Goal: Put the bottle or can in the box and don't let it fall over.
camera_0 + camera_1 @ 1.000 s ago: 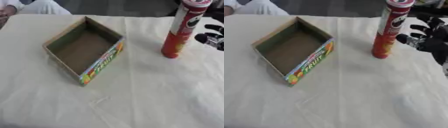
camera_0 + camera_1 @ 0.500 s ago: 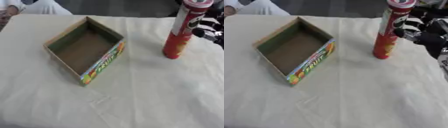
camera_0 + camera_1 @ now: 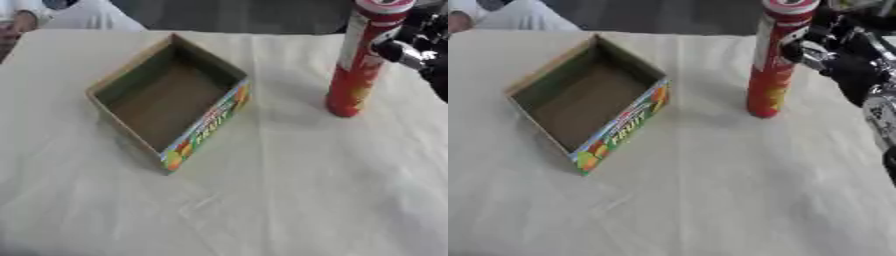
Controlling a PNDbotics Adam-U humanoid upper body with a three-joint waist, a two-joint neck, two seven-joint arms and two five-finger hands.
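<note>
The can (image 3: 773, 60) stands upright far right on the tabletop (image 3: 306, 190), well apart from the empty box (image 3: 166, 102) at left. The right hand (image 3: 833, 50) touches its upper side; whether its fingers have closed I cannot tell.

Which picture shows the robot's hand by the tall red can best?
The right eye view: the right hand shows beside the red can, its arm cut off by the right edge. The left eye view catches only the fingers at its right edge.
</note>
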